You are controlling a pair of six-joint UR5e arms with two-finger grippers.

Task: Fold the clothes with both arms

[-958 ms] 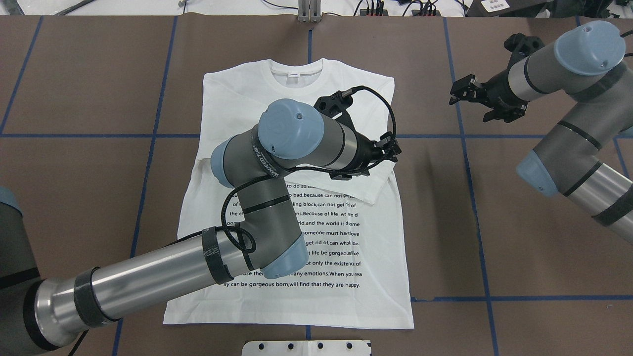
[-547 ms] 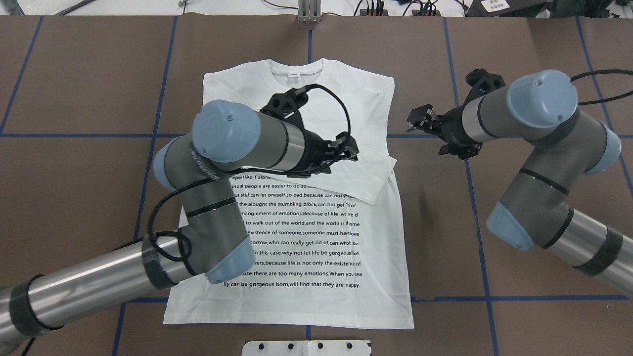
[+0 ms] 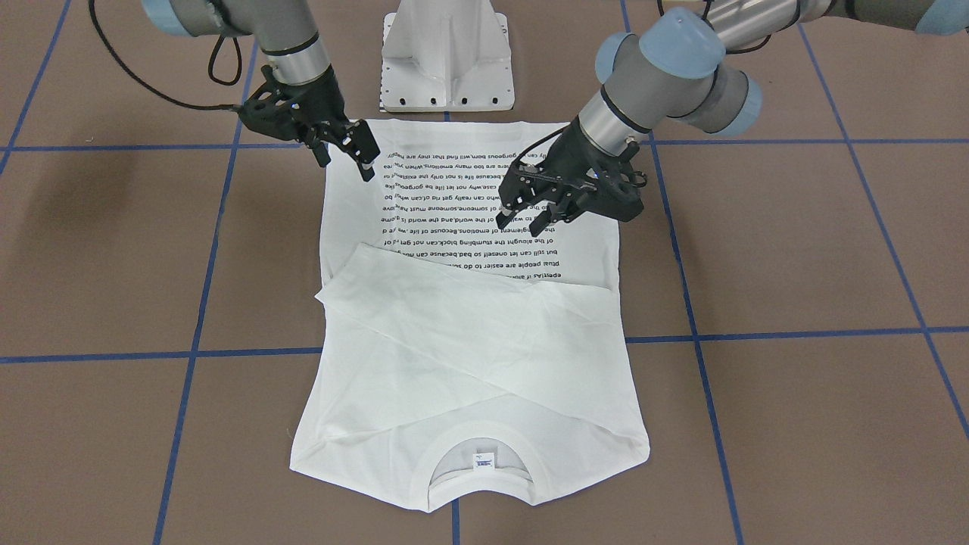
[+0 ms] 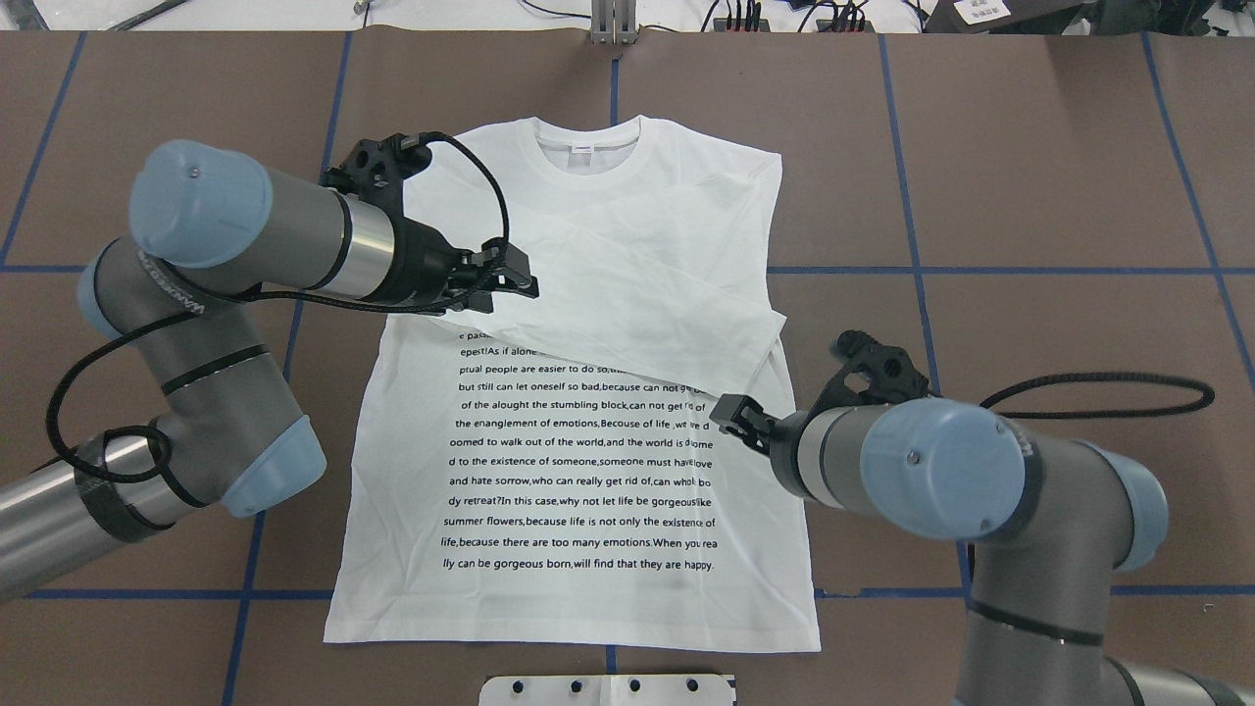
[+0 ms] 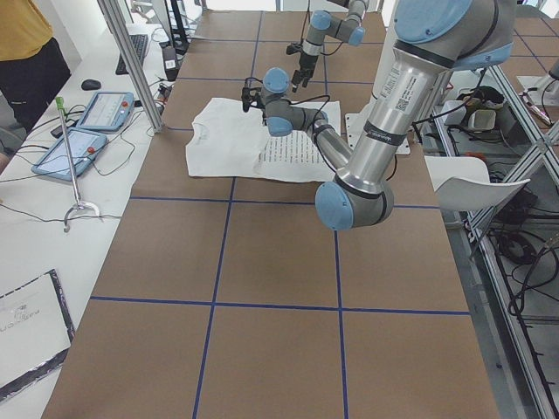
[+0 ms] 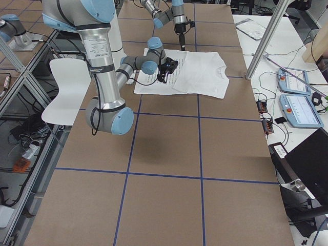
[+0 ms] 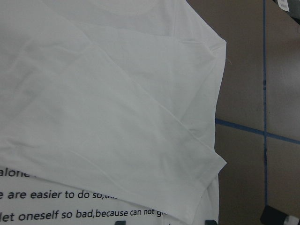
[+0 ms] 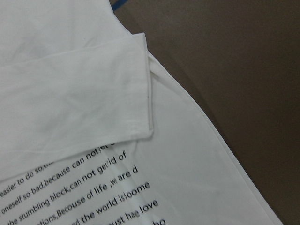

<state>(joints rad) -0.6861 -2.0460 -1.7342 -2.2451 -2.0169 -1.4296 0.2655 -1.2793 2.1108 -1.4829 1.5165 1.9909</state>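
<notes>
A: Front view: T-shirt (image 3: 484, 356) flat on the table (image 3: 795, 250), print up, 2 sleeves crossed over the chest. Above the print, the left gripper (image 3: 530, 212), jaws apart, empty

B: And the right gripper (image 3: 347, 151)?

A: Above the shirt's edge, parted, holding nothing. Overhead: same, left one over a folded sleeve (image 4: 637, 294)

B: Side views: too small to judge. Wrist views: white fabric, cuff (image 8: 136, 93), lines of text
</notes>
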